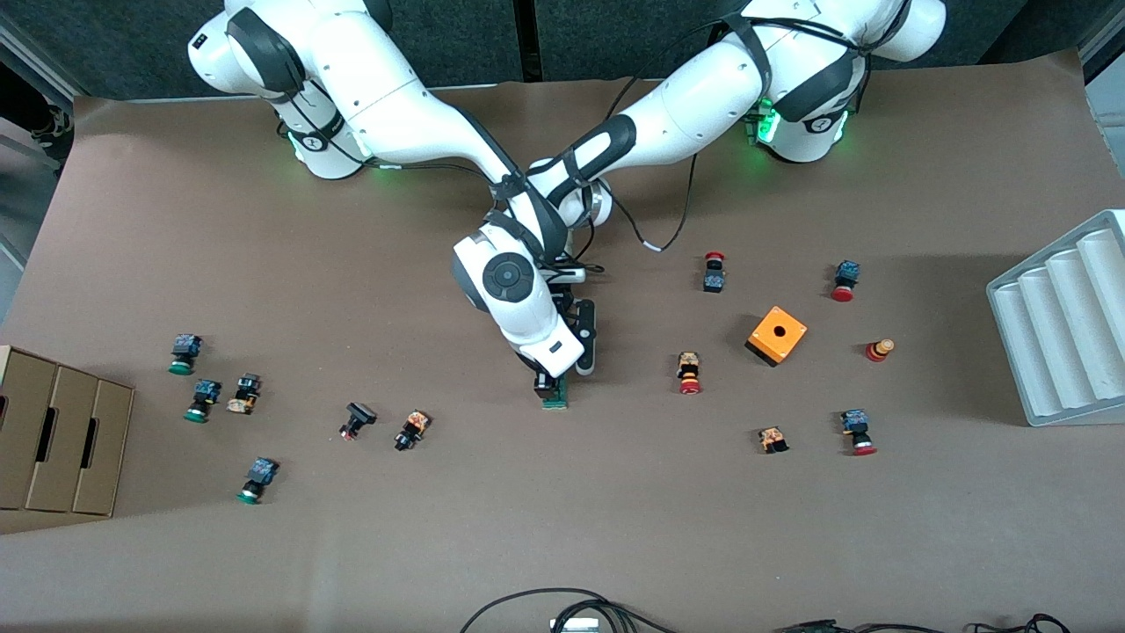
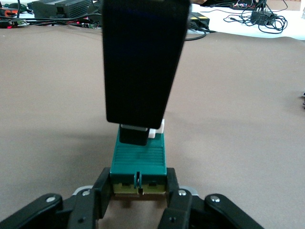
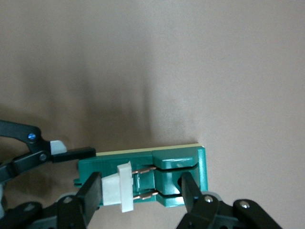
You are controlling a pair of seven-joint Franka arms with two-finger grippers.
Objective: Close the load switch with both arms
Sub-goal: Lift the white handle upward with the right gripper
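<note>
At the middle of the brown paper-covered table, the load switch, a small narrow green plastic block with a white lever piece, lies flat under both arms. The left gripper clamps the block's end, while the right gripper straddles lever and body, fingers apart. The lever looks unseated, copper blades showing, so closing seems unfinished; the front view hides the contact.

The table is covered by brown paper, lit evenly from above. A dark padded wall is seen along its top edge. A beige cabinet with 3 panels and a white ribbed tray are set at its 2 ends. Black cables are draped over the near edge.
</note>
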